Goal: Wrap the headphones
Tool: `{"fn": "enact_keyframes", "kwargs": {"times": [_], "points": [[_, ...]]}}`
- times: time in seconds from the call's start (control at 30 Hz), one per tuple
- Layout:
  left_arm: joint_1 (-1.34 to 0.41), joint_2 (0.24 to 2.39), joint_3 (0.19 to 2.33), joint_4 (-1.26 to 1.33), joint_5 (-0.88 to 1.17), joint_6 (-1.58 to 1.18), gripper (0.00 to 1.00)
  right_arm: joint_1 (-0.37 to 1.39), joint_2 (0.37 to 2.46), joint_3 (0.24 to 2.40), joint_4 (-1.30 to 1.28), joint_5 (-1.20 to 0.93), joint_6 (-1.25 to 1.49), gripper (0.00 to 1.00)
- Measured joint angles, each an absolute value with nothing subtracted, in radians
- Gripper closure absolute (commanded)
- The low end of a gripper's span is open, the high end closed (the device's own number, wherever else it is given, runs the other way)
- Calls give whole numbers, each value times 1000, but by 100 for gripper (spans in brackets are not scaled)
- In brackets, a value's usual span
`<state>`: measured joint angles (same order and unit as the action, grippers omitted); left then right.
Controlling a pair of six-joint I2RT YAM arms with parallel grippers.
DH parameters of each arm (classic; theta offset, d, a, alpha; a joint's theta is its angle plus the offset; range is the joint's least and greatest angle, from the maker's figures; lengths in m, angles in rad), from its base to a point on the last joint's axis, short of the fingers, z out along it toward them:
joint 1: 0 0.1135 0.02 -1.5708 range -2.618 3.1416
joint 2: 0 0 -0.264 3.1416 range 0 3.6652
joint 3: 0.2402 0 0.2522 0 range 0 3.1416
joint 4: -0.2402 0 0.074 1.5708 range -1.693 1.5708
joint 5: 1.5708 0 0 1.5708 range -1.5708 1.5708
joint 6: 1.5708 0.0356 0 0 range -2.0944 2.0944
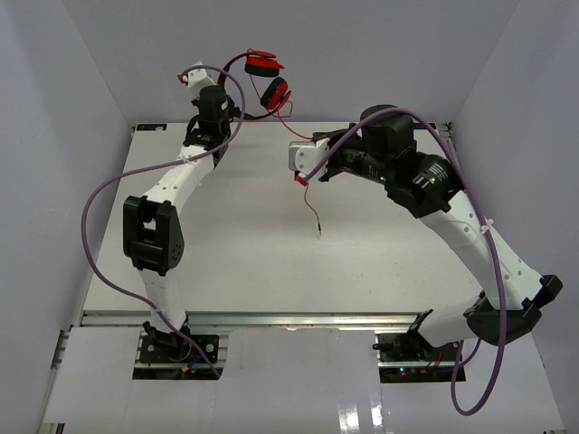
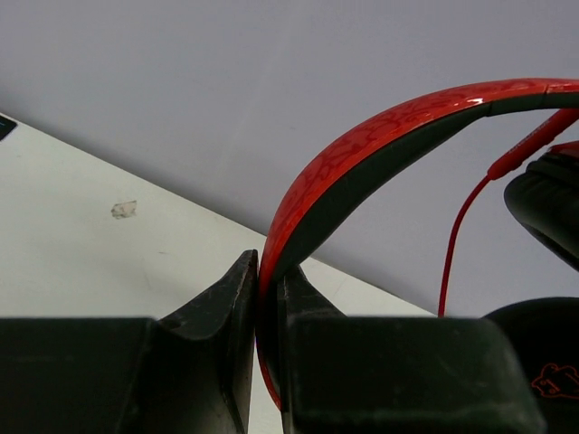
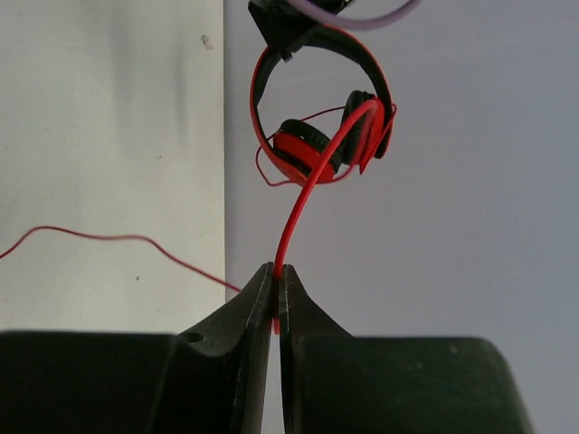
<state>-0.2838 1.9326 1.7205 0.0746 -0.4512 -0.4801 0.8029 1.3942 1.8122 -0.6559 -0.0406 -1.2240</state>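
Left arm stretched to the far edge of the table, left gripper clamped tight on the headphones at the headband. They are held up off the table, with the cups to the right of the fingers in the top view. Right arm bent in over mid-table, right gripper pinched closed on the cable, whose loose tail drops from the fingers to the table. Red mark on one ear pad in the left wrist view, not legible.
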Motion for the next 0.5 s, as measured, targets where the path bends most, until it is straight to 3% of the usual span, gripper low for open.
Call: {"fn": "enact_keyframes", "kwargs": {"times": [0.23, 0.5], "points": [[-349, 2094, 1827, 74, -434, -443, 100, 821, 1426, 1811, -658, 21, -1292, 89], [-401, 2113, 1825, 29, -401, -464, 100, 822, 1434, 1809, -687, 39, -1320, 89]]}}
